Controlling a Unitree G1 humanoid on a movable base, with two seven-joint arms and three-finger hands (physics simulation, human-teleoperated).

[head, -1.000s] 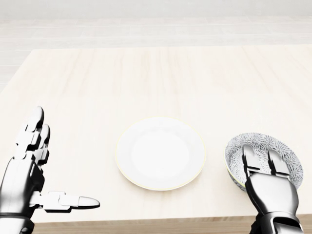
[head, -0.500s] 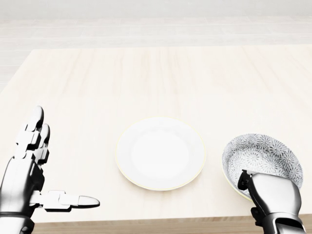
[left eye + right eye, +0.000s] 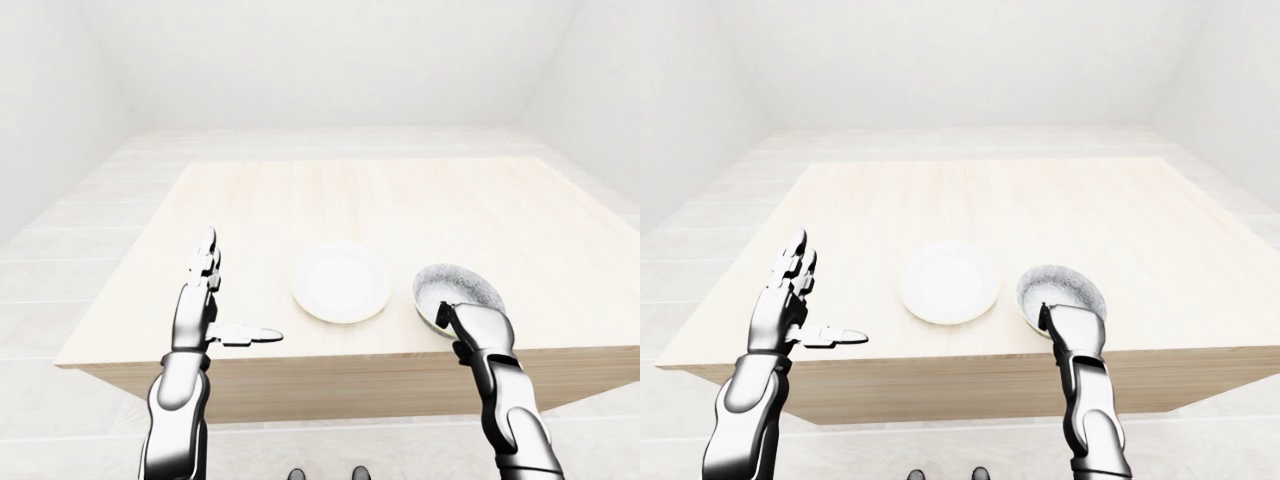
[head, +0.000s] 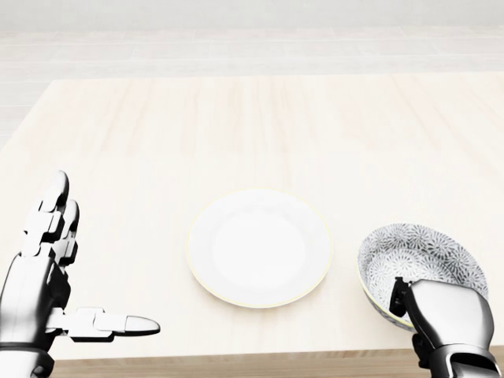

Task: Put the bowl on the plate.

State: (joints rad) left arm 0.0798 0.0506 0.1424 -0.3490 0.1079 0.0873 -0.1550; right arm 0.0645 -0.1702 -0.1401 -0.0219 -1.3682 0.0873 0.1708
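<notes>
Head view, bottom right: right hand (image 4: 445,319) clenched into a fist on the near rim of the bowl (image 4: 421,256), fingers curled over the rim and grasping it, thumb hidden. Bowl white outside, grey flower-like pattern inside, open side up. Close to the table's near edge, right of the plate (image 4: 260,246), just beside it but not touching, narrow strip of wood between. Bowl off the plate. Cannot tell whether resting on the wood or raised off it; near rim covered by the hand.

Bottom left: left hand (image 4: 43,276) released, holding nothing. Two fingers straight toward the top of the view, thumb stuck out sideways to the right. Well apart from the plate, over the near left part of the table (image 4: 252,126); contact with the wood unclear.

Middle: plate plain white, round, pale yellowish rim, flat on the wood, between the two hands and a little farther up the view.

Farther: table of pale wood, grain running toward the top of the view. Left-eye view: silver-grey forearms rising from the bottom edge, tabletop a thick slab. Beyond it pale tiled floor (image 3: 90,240), then white walls (image 3: 330,60).
</notes>
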